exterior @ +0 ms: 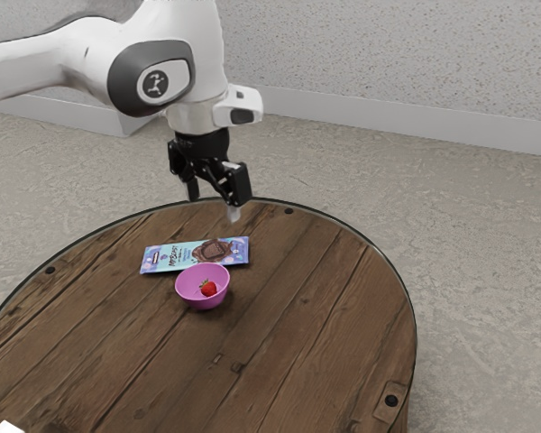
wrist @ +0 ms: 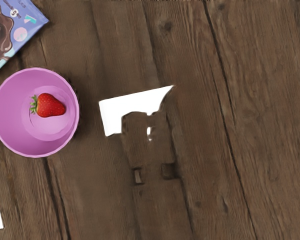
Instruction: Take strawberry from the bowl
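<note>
The white arm (exterior: 36,68) comes in from the exterior view's upper left, well above the bowl (exterior: 203,289), and bends downward at its wrist joint (exterior: 153,77), which has a dark grey cover. Below this, a pale wrist section (exterior: 198,115) leads down to the black gripper (exterior: 214,203). The gripper points down, higher than the bowl and off to one side of it, well apart from it. Its two fingers (exterior: 240,185) stand spread, with a gap between them, both higher than the bowl's rim.
</note>
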You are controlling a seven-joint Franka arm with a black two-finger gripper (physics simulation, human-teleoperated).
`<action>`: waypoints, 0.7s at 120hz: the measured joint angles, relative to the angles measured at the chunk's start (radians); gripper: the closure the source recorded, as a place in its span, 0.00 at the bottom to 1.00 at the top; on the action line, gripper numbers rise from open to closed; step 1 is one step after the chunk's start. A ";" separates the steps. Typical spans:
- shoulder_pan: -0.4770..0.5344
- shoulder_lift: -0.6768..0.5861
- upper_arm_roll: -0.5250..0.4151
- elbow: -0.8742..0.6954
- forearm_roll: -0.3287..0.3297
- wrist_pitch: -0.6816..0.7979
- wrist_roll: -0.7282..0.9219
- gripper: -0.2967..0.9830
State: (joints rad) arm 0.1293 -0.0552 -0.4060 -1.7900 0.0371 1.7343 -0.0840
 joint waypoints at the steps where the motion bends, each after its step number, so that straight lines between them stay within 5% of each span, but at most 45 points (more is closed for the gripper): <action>1: 0.003 0.000 0.000 -0.002 0.000 0.002 -0.001 0.23; 36: 0.177 0.025 -0.005 -0.259 -0.007 0.186 -0.050 0.23; 55: 0.265 0.039 -0.007 -0.271 -0.077 0.253 -0.228 0.23; 74: 0.303 0.105 -0.008 -0.309 -0.115 0.388 -0.390 0.23; 84: 0.246 0.156 -0.006 -0.305 -0.117 0.446 -0.458 0.23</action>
State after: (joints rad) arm 0.3753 0.1004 -0.4118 -2.0947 -0.0801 2.1802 -0.5420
